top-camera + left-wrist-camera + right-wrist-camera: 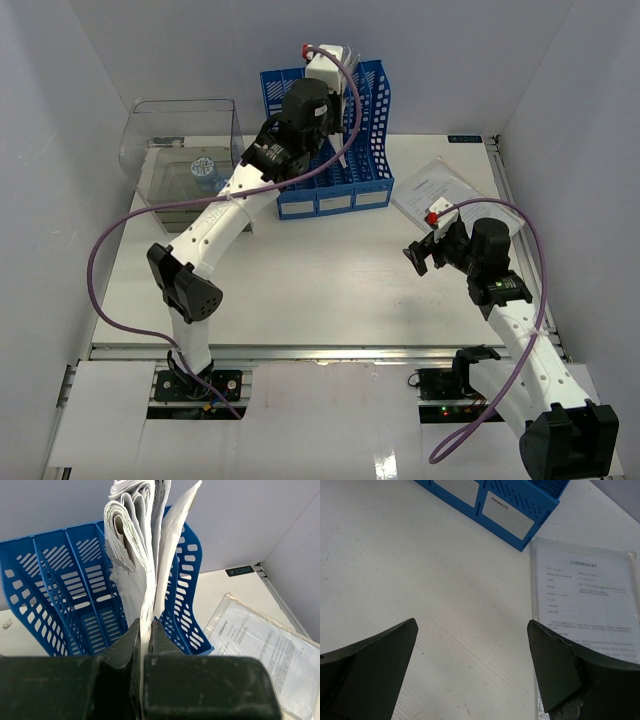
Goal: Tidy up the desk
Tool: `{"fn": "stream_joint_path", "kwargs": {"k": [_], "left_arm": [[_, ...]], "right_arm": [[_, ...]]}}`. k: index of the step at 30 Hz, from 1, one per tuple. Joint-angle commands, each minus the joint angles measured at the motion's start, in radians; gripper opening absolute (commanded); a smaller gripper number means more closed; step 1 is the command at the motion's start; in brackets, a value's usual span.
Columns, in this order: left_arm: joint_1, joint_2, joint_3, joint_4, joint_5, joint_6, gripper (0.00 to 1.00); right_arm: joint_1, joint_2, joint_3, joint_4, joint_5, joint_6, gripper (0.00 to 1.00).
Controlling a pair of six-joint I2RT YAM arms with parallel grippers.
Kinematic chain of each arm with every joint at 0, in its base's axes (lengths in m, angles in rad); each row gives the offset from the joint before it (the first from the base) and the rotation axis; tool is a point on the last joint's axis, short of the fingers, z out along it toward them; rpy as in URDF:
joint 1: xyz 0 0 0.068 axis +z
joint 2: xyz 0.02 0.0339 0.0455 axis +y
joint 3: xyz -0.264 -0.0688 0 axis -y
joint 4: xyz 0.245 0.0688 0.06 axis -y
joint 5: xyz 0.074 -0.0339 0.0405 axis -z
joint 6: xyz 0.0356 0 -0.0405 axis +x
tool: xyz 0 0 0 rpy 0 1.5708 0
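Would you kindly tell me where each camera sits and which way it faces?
Top external: above, behind the arm bases, looking down on the large flat white desk; both arms show.
Left wrist: on the left hand, facing the blue slotted plastic file rack; fingers pinch folded white papers.
Right wrist: on the open right hand, facing the desk; both fingers show.
All share the clear plastic document sleeve.
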Motion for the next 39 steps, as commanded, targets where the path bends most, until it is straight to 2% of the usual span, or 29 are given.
{"fn": "stream_joint_path", "kwargs": {"k": [1, 8, 18, 24, 32, 39], "left_arm": [[-0.04, -0.045, 0.072, 0.095, -0.049, 0.01, 0.0], [-0.041, -0.142, 0.045, 0.162, -0.141, 0.097, 0.0], [-0.041, -0.245, -0.02, 0.17, -0.116, 0.111, 0.0], [-0.04, -0.243, -0.038, 0.172, -0.132, 0.117, 0.0], [-0.041, -0.216, -0.073, 0.196, -0.19, 0.227, 0.0], [-0.04, -0.174, -0.101, 0.222, -0.193, 0.24, 0.0]], "right_arm": [[-0.005, 0.001, 0.001, 0.036, -0.013, 0.014, 0.96], [-0.005, 0.001, 0.003, 0.036, -0.013, 0.015, 0.96], [-0.005, 0.004, 0.0, 0.038, -0.018, 0.015, 0.96], [-0.006, 0.007, -0.003, 0.036, -0.012, 0.011, 0.96], [-0.006, 0.01, -0.002, 0.036, -0.017, 0.011, 0.96], [-0.007, 0.002, -0.005, 0.038, -0.01, 0.009, 0.96]]}}
